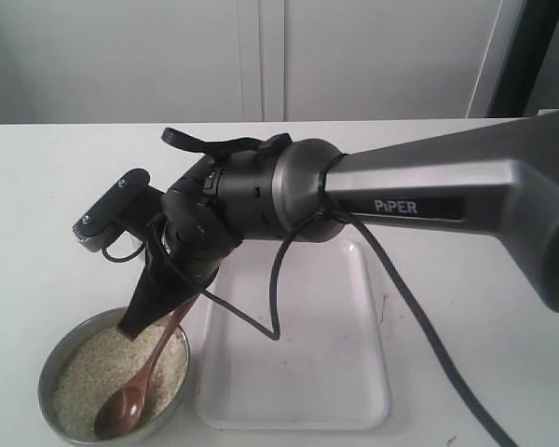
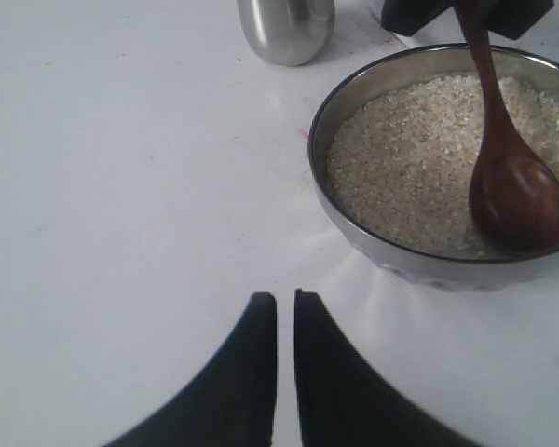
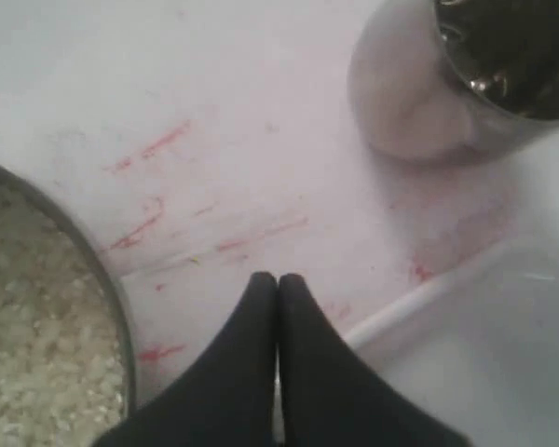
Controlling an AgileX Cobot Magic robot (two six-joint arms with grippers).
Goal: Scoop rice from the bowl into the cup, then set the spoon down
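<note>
The right tool (image 1: 144,317) pinches the wooden spoon (image 2: 517,196), oval end on the rice (image 2: 401,168) — dig under, then lift level toward the steel cup (image 2: 286,28); left tool (image 2: 284,300) slightly open, empty.

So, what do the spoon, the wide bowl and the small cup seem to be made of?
The slim reddish-brown spoon: likely wood, smooth, slight sheen. The wide grey bowl: metal, dull matte rim. The small shiny cup: probably polished steel, mirror-like reflections.

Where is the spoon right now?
Exterior view, lower left: the spoon leans in the bowl, scoop end on the rice, handle in the right hand.
</note>
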